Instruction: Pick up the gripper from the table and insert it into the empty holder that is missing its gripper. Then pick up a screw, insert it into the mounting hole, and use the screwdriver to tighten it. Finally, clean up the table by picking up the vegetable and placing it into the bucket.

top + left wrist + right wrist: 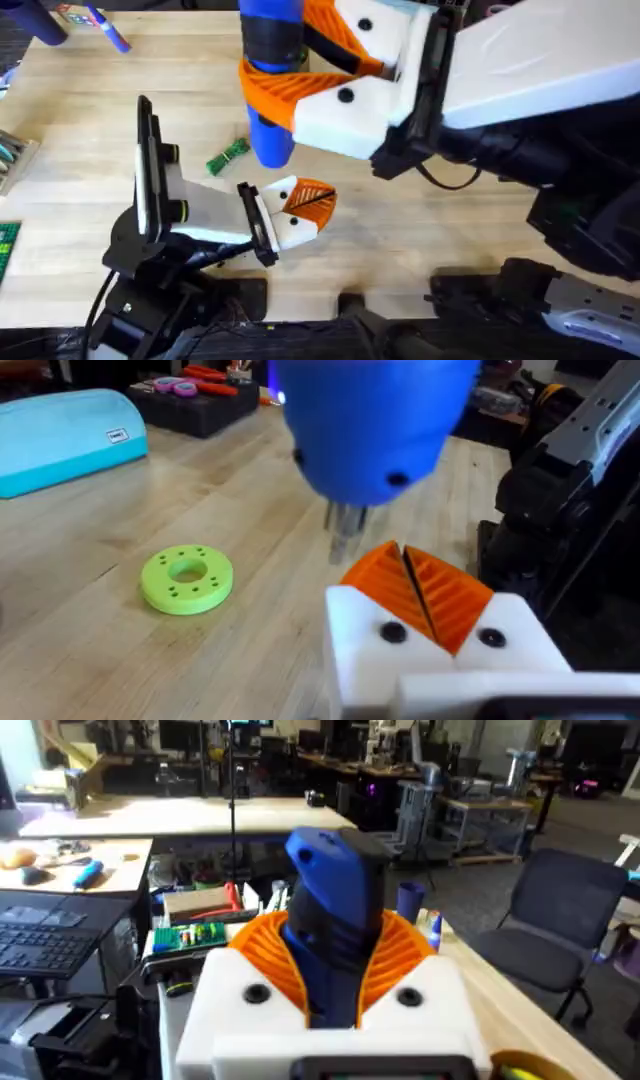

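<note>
Nearest the bases, at the lower left of the overhead view, the white left arm with black end plates and black-and-yellow knobs [205,212] lies low over the pale wooden table [420,230], joined to a black base. At its end sits the white left gripper with its two orange ribbed fingers shut. In the left wrist view the left gripper [408,575] has its two orange pads pressed together with nothing between them. Just beyond it the thick bright-blue screwdriver with a black band [270,80] hangs roughly upright, tip down, clamped between the white-and-orange fingers of the right gripper [330,75]; its metal bit is close above the orange pads, and whether it touches anything cannot be told. Beside the tip, on the table, lies the small green leafy vegetable [228,156], apart from the left arm. A lime-green round disc with holes [187,579] lies flat farther off, and a thin blue pen [108,30] rests at the far edge.
</note>
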Motion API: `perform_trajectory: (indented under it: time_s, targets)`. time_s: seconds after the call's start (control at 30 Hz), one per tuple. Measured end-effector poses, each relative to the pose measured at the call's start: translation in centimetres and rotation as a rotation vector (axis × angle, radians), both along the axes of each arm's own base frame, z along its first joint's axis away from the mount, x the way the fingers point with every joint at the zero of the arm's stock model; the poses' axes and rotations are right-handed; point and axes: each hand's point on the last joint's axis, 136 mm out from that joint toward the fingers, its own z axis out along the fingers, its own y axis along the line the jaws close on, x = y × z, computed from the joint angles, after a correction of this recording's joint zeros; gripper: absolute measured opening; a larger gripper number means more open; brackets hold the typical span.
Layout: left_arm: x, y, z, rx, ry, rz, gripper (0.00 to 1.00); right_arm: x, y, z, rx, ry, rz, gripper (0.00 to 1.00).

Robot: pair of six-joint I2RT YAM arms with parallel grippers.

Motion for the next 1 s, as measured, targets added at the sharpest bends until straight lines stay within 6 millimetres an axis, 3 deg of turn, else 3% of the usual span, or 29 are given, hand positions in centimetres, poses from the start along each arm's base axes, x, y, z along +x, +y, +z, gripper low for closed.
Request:
perform_trajectory:
  time_s: [0.4, 0.77, 1.0]
  targets:
    - [0.0, 0.0, 0.0, 0.000, -0.002, 0.003, 0.009, 1.3, -0.7, 0.3, 0.001, -0.041, -0.047, 0.184]
    - [0.0, 0.0, 0.0, 0.001, -0.002, 0.003, 0.009, 5.5, -2.5, -3.9, -0.210, -0.088, -0.248, 0.183]
    - [0.0, 0.0, 0.0, 0.001, -0.002, 0.003, 0.009, 6.0, -2.8, -3.7, -0.196, -0.079, -0.280, 0.184]
